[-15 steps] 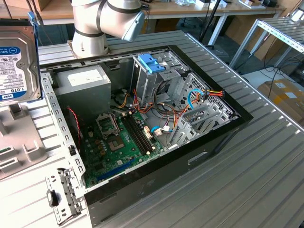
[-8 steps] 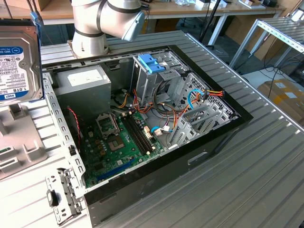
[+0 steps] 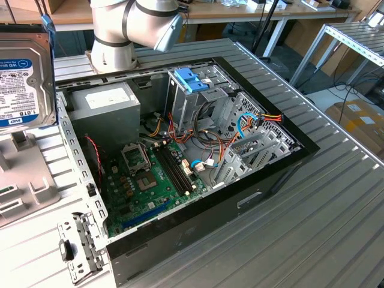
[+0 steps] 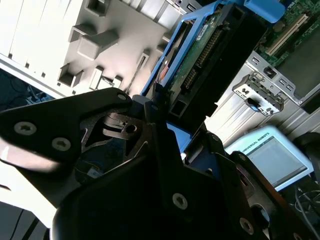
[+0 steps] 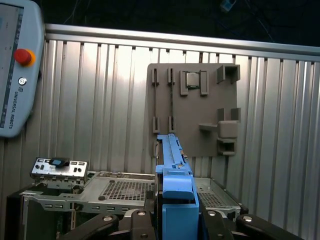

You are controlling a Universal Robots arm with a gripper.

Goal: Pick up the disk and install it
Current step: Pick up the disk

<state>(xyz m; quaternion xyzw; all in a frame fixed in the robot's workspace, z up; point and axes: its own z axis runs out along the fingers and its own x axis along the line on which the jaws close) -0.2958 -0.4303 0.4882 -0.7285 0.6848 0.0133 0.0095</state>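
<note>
Fingers (image 5: 142, 225) tight on disk (image 5: 176, 197)

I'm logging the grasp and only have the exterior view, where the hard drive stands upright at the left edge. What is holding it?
Observer: In the first wrist view the end effector is shut on the hard drive, with a black finger on each side of its light-blue rail.
Operator: What does the hard drive point at?
Observer: That view looks along it to a grey fixture plate lying flat on the ribbed metal table.
Operator: Anything else on that table?
Observer: A teach pendant with a red button.
</note>
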